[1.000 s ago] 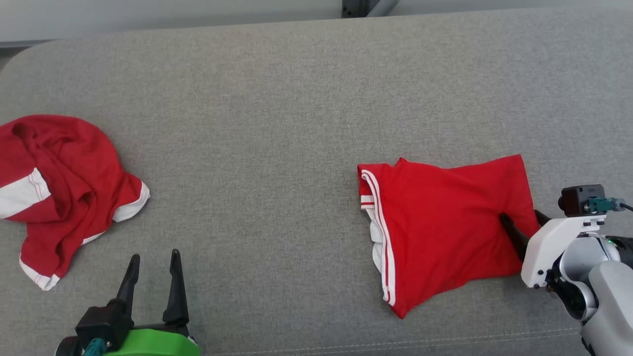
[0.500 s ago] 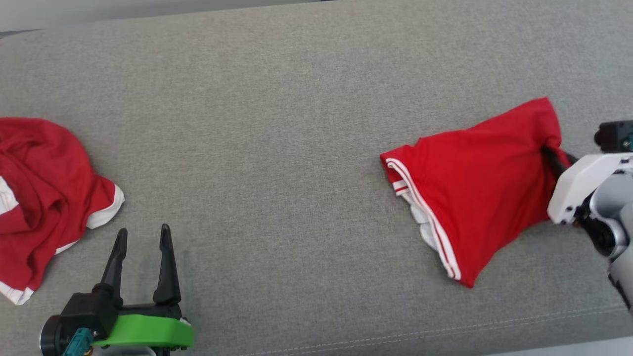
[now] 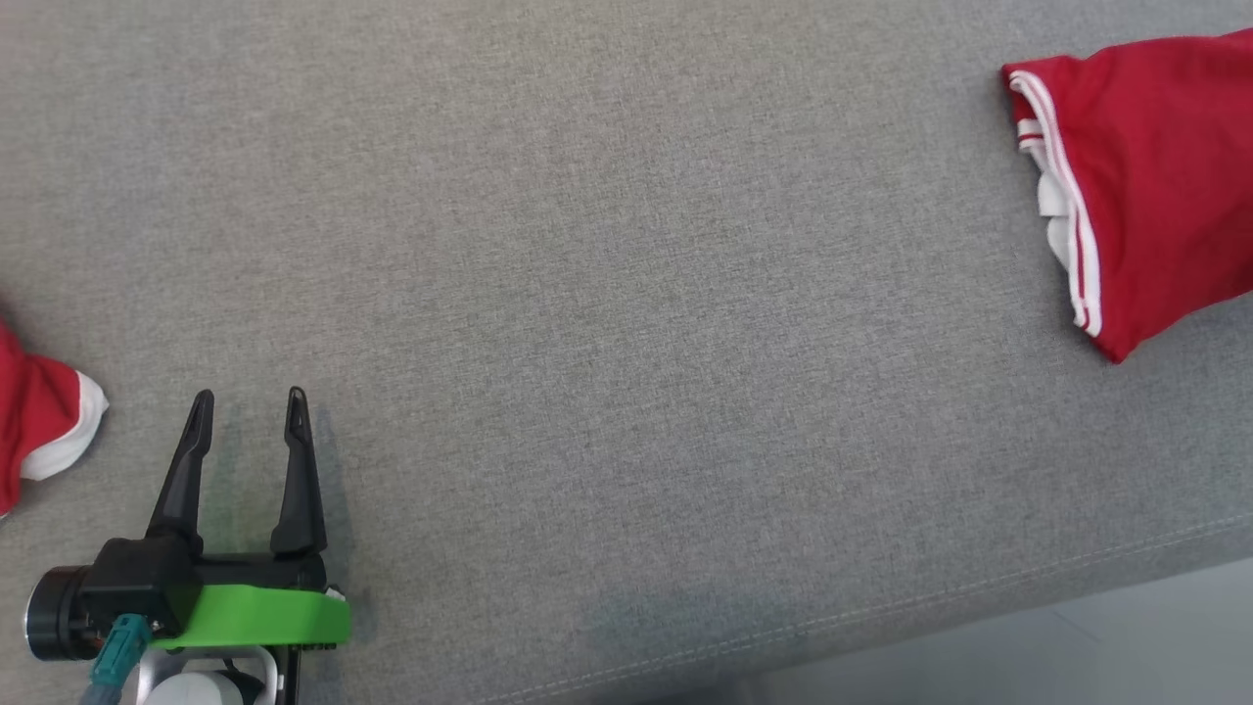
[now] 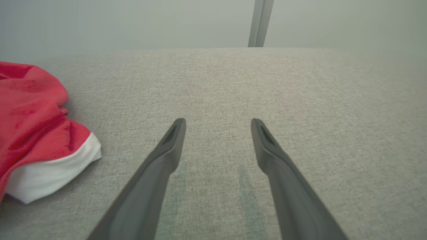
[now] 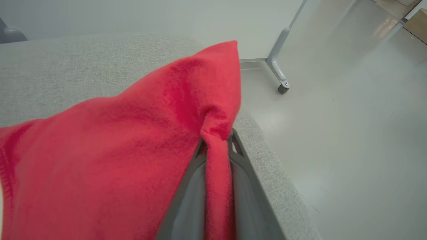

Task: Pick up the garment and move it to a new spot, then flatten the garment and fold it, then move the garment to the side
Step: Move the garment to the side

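Jaws of right gripper [image 5: 218, 144] clamp a bunched corner of the red garment [image 3: 1155, 186] at the table's [image 3: 626, 294] right end; left gripper [image 3: 245, 403] jaws gape empty. Light, limp cloth, likely best gripped at layered edges.

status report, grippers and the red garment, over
Right gripper shut on edge of folded red garment. Left gripper open, empty. Crumpled red garment beside it, not in the way.
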`<state>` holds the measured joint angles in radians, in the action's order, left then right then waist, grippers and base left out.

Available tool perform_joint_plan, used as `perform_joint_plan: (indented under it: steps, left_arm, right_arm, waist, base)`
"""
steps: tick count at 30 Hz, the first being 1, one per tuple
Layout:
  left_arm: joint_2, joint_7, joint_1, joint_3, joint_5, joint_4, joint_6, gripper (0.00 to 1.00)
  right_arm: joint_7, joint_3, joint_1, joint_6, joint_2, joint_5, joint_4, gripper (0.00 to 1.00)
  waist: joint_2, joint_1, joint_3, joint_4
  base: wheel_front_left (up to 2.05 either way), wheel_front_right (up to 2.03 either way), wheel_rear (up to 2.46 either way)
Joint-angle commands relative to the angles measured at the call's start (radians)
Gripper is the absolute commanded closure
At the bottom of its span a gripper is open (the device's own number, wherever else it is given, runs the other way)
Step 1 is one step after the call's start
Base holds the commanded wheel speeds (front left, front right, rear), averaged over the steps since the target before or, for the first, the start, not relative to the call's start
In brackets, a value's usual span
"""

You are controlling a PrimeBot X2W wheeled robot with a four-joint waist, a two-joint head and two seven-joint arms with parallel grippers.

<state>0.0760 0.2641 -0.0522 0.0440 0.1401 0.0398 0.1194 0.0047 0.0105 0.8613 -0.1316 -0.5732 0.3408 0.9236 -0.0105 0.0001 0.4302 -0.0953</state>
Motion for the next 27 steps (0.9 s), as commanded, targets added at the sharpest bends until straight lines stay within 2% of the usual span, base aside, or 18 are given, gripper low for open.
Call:
perform_joint_plan:
  steps: [1,10,11,12,13,17,19,24,27]
  left_arm:
    - [0.009,0.000,-0.016,0.006,-0.002,0.001,0.001,0.00]
    - [0.001,0.000,-0.021,0.008,-0.008,0.016,0.008,0.00]
    - [-0.001,0.000,-0.020,0.008,-0.006,0.017,0.009,0.00]
    - [-0.002,0.000,-0.021,0.010,-0.005,0.017,0.009,0.00]
    - [-0.005,0.000,-0.021,0.012,-0.002,0.018,0.010,0.00]
    - [-0.013,0.000,-0.013,0.018,0.010,0.020,0.010,0.00]
    - [-0.017,0.000,-0.001,0.015,0.014,0.022,0.010,0.00]
    - [-0.024,0.000,0.028,0.022,0.033,0.028,-0.002,0.00]
    - [-0.025,0.000,0.043,0.010,0.049,0.042,-0.005,0.00]
  right_arm:
    - [-0.011,0.007,0.018,0.002,0.004,-0.010,0.008,1.00]
    - [-0.168,0.140,0.099,0.002,0.015,-0.193,0.169,1.00]
    - [-0.184,0.159,0.108,0.002,0.005,-0.220,0.181,0.94]
    - [-0.197,0.176,0.114,0.002,-0.005,-0.249,0.191,0.33]
    - [-0.200,0.193,0.116,0.002,-0.003,-0.276,0.207,0.00]
    - [-0.226,0.253,0.109,0.002,-0.009,-0.390,0.219,0.00]
    - [-0.245,0.283,0.090,0.002,0.010,-0.428,0.198,0.00]
    - [-0.270,0.309,0.012,0.002,0.095,-0.486,0.071,0.00]
    - [-0.270,0.294,-0.065,0.002,0.151,-0.477,-0.075,0.00]
  waist:
    - [0.0105,-0.0001,0.042,-0.025]
    - [0.0105,-0.0001,0.034,0.008]
    - [0.0105,-0.0001,0.033,0.013]
    - [0.0105,-0.0001,0.032,0.020]
    - [0.0105,-0.0001,0.030,0.026]
    - [0.0105,-0.0001,0.007,0.048]
    - [0.0105,-0.0001,-0.017,0.060]
    - [0.0105,-0.0001,-0.094,0.087]
    - [0.0105,-0.0001,-0.141,0.105]
  base:
    - [0.00,0.00,0.00]
    - [0.00,0.00,0.00]
    - [0.00,0.00,0.00]
    - [0.00,0.00,0.00]
    - [0.00,0.00,0.00]
    - [0.00,0.00,0.00]
    - [0.00,0.00,0.00]
    - [0.00,0.00,0.00]
    - [0.00,0.00,0.00]
